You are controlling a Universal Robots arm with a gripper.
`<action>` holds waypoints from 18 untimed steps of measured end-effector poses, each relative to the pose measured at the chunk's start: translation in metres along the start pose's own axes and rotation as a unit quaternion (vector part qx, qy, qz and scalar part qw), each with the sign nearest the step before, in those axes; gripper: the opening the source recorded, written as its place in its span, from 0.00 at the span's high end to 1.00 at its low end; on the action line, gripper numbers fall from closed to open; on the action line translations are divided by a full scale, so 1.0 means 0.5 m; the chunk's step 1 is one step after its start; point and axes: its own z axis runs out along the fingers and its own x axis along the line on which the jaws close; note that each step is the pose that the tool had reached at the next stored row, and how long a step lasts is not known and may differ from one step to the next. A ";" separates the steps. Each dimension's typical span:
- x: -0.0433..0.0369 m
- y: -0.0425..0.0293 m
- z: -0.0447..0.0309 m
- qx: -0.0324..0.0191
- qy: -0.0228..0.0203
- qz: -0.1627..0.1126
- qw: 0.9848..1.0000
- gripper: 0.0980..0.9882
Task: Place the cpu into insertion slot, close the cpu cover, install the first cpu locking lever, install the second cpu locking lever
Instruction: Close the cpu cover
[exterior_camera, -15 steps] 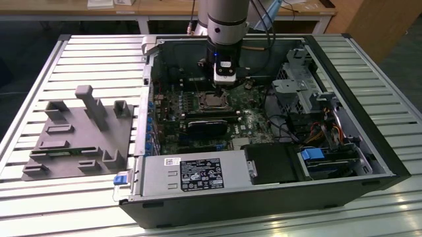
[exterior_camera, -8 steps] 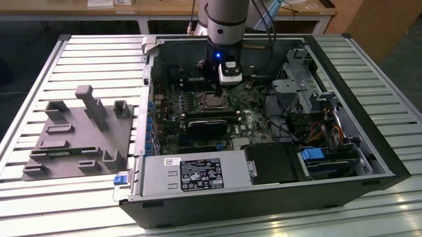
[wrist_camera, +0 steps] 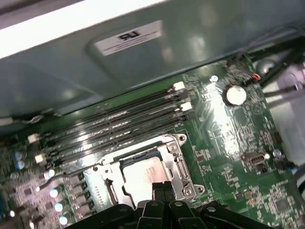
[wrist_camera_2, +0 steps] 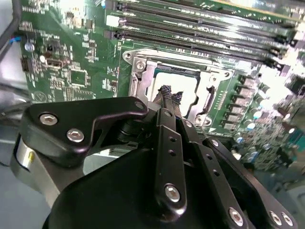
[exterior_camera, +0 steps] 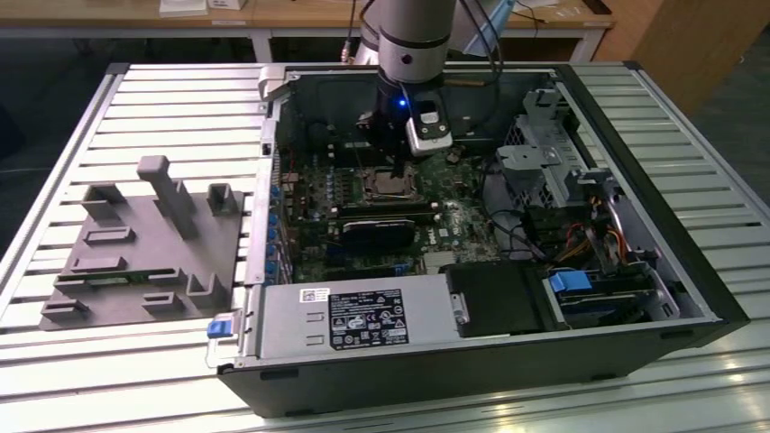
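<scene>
My gripper [wrist_camera_2: 167,93] has its slim black fingers pinched together, nothing between them, with the tips over the cpu [wrist_camera: 143,172]. That flat, square, silvery-tan chip sits in the insertion slot [wrist_camera_2: 151,80]. It is framed by the cpu cover [wrist_camera: 178,163], a thin shiny metal plate lying flat on the green motherboard [wrist_camera: 224,143].

Premises: robotics laboratory or test workshop. Evidence noted in the exterior view: a robot arm [exterior_camera: 416,36] stands over an open-sided desktop computer case [exterior_camera: 481,383]. The case rests on a slatted aluminium worktop [exterior_camera: 144,90]. A grey moulded parts fixture [exterior_camera: 132,262] lies beside the case. Wooden benches [exterior_camera: 301,13] stand behind.
</scene>
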 end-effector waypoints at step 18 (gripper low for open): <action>0.014 -0.005 0.006 -0.004 0.005 -0.085 0.996 0.99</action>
